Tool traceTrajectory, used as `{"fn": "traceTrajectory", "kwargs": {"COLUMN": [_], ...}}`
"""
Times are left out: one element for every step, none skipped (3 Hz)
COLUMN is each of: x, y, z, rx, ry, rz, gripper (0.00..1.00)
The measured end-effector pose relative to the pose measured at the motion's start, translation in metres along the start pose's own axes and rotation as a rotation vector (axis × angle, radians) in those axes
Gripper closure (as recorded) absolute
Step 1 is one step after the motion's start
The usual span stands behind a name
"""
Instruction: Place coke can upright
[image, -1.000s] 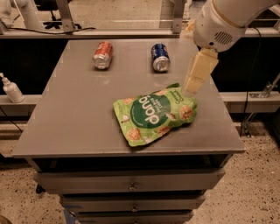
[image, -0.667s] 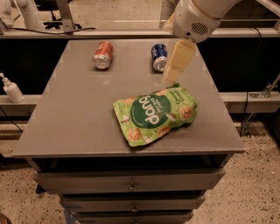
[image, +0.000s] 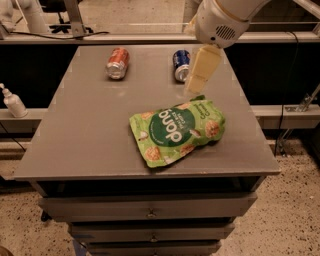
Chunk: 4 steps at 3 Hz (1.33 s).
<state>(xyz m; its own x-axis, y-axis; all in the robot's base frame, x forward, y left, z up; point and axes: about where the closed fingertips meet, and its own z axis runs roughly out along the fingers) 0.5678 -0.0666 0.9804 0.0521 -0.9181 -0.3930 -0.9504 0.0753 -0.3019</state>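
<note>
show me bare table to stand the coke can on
Bare: left half of the table, below the coke can, left of the snack bag. Also between the cans. Crowded at right: gripper hangs between blue can and bag.

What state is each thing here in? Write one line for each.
coke can: lying on its side.
blue can: lying on its side.
green snack bag: lying flat.
drawers: shut.
pump bottle: upright.
gripper: above the table, beside the blue can, apart from the coke can.
</note>
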Motion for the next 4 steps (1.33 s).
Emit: {"fn": "traceTrajectory", "kwargs": {"x": [-0.013,-0.023,-0.030,-0.033], "y": [-0.022,-0.053,-0.085,-0.116], "z": [0.009,0.029,0.052,0.076], "rx": [0.021,0.033,0.038,0.026], "ry": [0.017,0.059,0.100,0.124], "rz": [-0.092,-0.203,-0.300,-0.394], "gripper": [0.00,0.00,0.00,0.00]}}
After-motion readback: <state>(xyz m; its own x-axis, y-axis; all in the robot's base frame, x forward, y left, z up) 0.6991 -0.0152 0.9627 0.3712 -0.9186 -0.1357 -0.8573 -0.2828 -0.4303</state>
